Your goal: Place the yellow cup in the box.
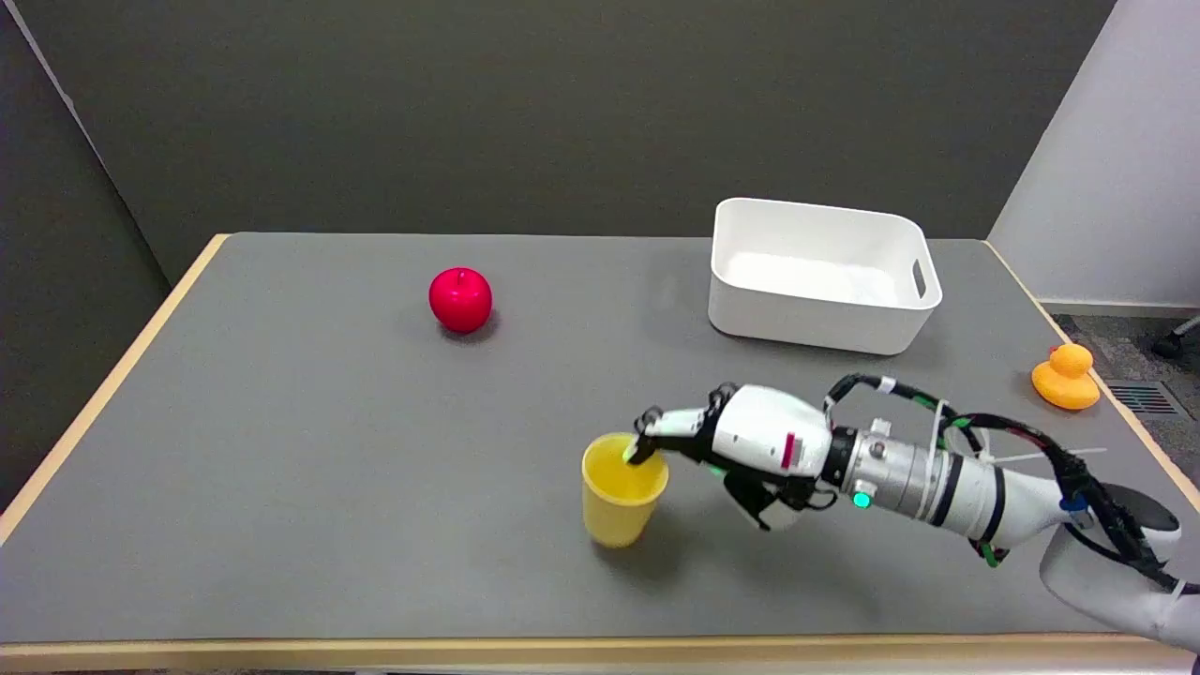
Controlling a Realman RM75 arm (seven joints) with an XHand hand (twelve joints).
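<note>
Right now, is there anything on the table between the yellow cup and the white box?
No. In the head view only the right hand reaches across near the yellow cup; the table up to the box is bare.

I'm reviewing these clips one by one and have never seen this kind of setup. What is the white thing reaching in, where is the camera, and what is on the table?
The single picture is taken from a camera above the table's near side, looking down and across the grey table. The white thing coming in from the lower right is a robot arm ending in a black-and-white right hand. One finger dips inside the rim of the upright yellow cup, with others outside it, so it appears to pinch the rim; the cup stands on the table. Further back sits an open white box, where the cup should go. A red apple lies at the left and an orange rubber duck near the right edge.
</note>
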